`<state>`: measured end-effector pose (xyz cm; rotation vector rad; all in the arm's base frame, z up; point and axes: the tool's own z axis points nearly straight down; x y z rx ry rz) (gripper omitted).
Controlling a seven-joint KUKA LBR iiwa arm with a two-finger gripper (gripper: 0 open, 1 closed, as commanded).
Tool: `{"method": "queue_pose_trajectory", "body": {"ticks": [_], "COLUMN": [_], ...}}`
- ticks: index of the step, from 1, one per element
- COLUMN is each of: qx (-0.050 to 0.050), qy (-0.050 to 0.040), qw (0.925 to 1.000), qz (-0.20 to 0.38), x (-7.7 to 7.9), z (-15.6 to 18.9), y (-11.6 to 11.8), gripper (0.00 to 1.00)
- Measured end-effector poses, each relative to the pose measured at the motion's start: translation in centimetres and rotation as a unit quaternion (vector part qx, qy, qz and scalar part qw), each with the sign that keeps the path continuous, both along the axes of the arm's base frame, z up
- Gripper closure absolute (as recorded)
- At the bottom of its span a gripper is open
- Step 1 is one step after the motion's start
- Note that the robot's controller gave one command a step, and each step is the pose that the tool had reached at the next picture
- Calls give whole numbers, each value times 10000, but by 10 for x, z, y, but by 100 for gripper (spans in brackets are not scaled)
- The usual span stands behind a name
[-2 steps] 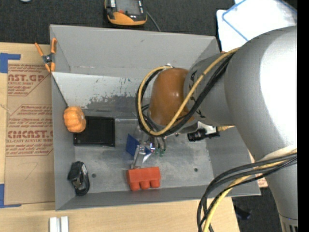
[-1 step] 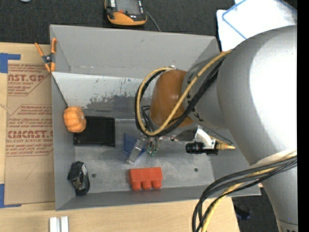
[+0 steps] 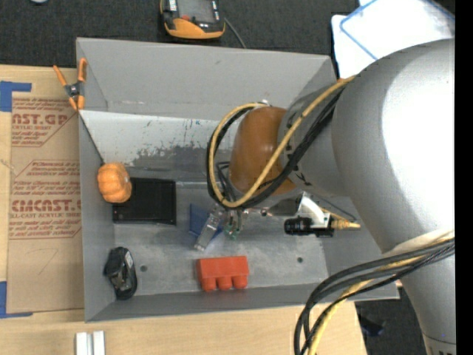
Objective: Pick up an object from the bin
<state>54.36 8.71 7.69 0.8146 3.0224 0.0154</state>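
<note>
item 1. grey metal bin [image 3: 94, 287]: rectangular, with sloped walls and a scuffed floor. it holds a few loose things, most of them well apart.

item 2. gripper [image 3: 222, 229]: at the end of the arm that comes in from the right, under a rounded orange-brown wrist cover [image 3: 255, 154] ringed by looped yellow and black cables [image 3: 215, 161]. it is low over the middle of the bin floor. whether it is spread or pressed together cannot be told, nor whether it grips anything.

item 3. small blue angular piece [image 3: 196, 218]: on the floor at mid-bin, just left of the gripper and seemingly touching it. it is the thing nearest the gripper.

item 4. red plastic block with three rounded lobes [image 3: 222, 273]: flat on the floor, near the front wall, just below the gripper and apart from it.

item 5. black rectangular box [image 3: 146, 201]: left of the blue piece, close to the left wall.

item 6. small orange pumpkin-shaped ball [image 3: 114, 183]: touching the box's upper left corner, against the left wall.

item 7. small black rounded object [image 3: 120, 272]: in the front left corner; its kind is unclear.

item 8. white and black tool with a brass tip [image 3: 318, 223]: lying right of the gripper, beneath the arm.
</note>
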Motion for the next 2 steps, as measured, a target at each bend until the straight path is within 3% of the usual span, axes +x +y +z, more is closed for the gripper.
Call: {"method": "queue_pose_trajectory", "body": {"ticks": [1,2], "qx": [-4,-5], "qy": [27,42], "qw": [10000,10000], "qz": [3,4], "x": [-2,-3], "z": [9,48], "y": [0,0], "gripper": [100,100]}}
